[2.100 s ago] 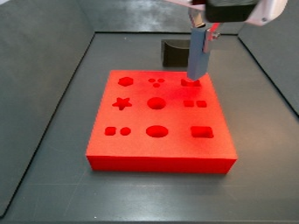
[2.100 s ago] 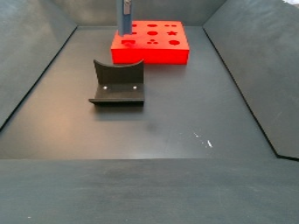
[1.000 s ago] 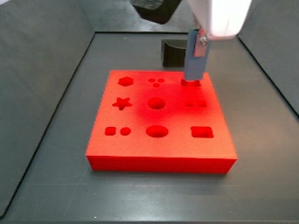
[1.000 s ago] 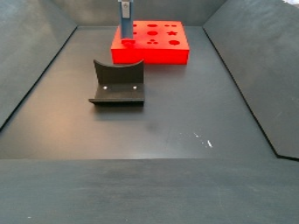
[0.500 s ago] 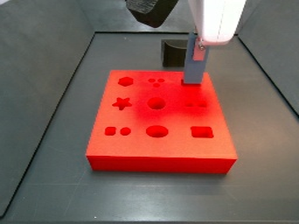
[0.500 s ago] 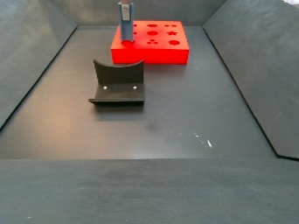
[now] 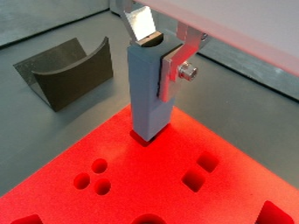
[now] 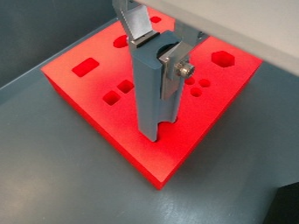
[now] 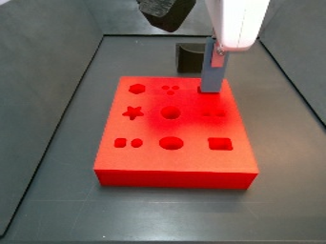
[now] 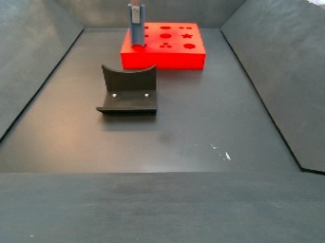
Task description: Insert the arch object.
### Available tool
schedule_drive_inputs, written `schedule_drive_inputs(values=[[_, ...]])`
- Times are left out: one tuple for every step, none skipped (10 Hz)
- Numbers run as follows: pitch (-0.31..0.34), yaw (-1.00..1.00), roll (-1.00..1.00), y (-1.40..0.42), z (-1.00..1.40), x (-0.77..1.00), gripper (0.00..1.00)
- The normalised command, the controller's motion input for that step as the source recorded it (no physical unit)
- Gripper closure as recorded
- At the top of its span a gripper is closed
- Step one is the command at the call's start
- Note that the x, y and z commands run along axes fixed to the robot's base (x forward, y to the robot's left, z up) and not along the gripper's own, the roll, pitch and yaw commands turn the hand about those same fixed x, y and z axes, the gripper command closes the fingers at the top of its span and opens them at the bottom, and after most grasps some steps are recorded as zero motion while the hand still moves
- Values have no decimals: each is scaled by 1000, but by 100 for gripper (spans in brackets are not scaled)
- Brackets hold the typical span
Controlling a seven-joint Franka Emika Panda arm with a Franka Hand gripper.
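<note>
One long blue-grey piece, the arch object (image 7: 149,92), is what I have in the gripper (image 7: 159,52). It stands upright over the red board (image 7: 239,188), with a small dark notch showing at its lower end. That end meets the board's top face close to one edge, but I cannot tell from any view how far it sits into a cutout, if at all.

Both wrist views show the arch object (image 8: 155,96) clamped between the flat silver fingers (image 8: 177,63), one plate on each side of its upper half, so the gripper (image 8: 159,51) is closed on it. In a side view the gripper (image 9: 215,55) hangs above the far right part of the red board (image 9: 178,173), with the arch object (image 9: 212,76) reaching down to the top face.

Round, square and star-shaped cutouts cover the board's surface. Beyond the board, the dark fixture (image 7: 65,74) stands on the floor apart from it; in a side view the fixture (image 10: 127,90) is nearer the camera than the red board (image 10: 172,63) and the arch object (image 10: 133,21).
</note>
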Motion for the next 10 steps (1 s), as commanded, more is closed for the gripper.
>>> schedule_drive_inputs(values=[[0, -26, -66, 0, -111, 0, 100], [0, -14, -83, 0, -120, 0, 100], [-4, -9, -70, 0, -140, 0, 100], [-11, 0, -70, 0, -146, 0, 100], [-19, 0, -77, 0, -143, 0, 100], [-7, -6, -50, 0, -166, 0, 100], [-9, 0, -50, 0, -140, 0, 100], [0, 0, -64, 0, -251, 86, 100], [0, -3, 0, 0, -346, 240, 100], [11, -29, 90, 0, -391, 171, 100]])
